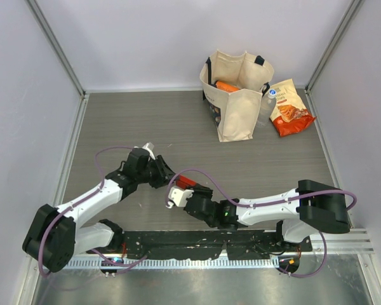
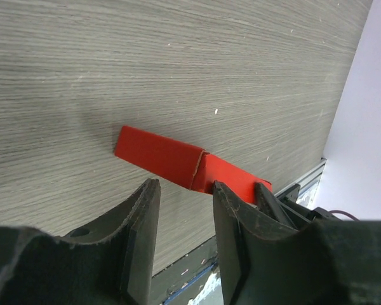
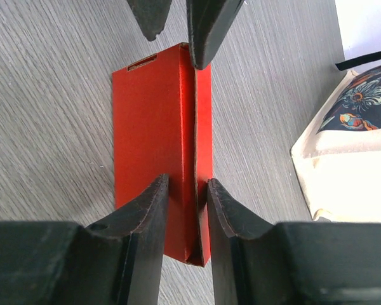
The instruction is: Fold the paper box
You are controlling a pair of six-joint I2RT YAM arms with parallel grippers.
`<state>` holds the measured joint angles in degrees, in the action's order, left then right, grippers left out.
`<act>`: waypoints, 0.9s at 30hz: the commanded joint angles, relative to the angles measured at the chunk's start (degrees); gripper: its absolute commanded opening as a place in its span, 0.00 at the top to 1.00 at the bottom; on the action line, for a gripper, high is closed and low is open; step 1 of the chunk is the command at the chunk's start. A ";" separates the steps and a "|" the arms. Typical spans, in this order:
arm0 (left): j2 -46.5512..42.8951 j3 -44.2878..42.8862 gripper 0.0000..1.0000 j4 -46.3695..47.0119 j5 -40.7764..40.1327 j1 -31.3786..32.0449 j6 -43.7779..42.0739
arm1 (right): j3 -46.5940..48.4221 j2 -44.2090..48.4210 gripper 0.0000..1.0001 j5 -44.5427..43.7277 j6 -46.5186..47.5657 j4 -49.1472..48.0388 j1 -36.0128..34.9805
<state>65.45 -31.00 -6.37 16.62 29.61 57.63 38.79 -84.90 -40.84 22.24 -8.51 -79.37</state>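
red card, thin and light, is what i'm handling. i judge it will skate on the smooth table if pushed and will crease wherever it's pinched hard. it's best taken by an edge or along a scored fold, with the other arm pinning it down.

top external: the paper box (image 1: 185,182) is held up above the table (image 1: 146,121) near the front, between the left gripper (image 1: 165,174) and the right gripper (image 1: 178,198), and they hide most of it. only this view gives me the surroundings: the tote bag (image 1: 236,95) and the snack bag (image 1: 291,109) sit close together at the back right. i can't read either set of jaws from up here.

left wrist: the box shows as a flattened strip against the wood grain, with a seam across it where one panel lifts a little, a relief the overhead doesn't give. my left jaws stand apart with nothing between them. one finger (image 2: 232,210) is just at the box's near edge, and i can't tell if it touches.

right wrist: looking along the box, i get a slot (image 3: 143,63) at its far end and one long crease. my right jaws are closed on the near end, straddling that crease. the left fingertips (image 3: 206,32) show at the far end, one of them over the crease.
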 commanded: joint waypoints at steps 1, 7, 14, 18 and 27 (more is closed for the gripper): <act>0.73 1.38 0.58 3.11 -0.89 0.19 -1.29 | -0.38 -0.88 0.66 3.57 -2.11 2.71 0.18; -0.41 2.97 0.52 4.88 -1.59 0.10 -1.29 | -0.38 -0.96 0.66 3.75 -2.29 2.89 0.10; -0.59 2.44 0.36 5.31 -3.17 0.10 -0.67 | -0.20 -1.14 0.66 3.93 -2.29 2.98 0.18; 1.61 1.38 0.41 5.67 -2.65 0.19 -1.11 | -0.20 -1.23 0.66 3.84 -2.29 3.06 0.18; 2.66 7.01 0.75 8.48 -3.61 0.19 -1.11 | 0.32 1.22 0.41 4.54 -7.02 3.76 1.06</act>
<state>66.89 -27.33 2.46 15.66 29.74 58.08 38.79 -84.90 -39.75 20.53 -8.14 -79.15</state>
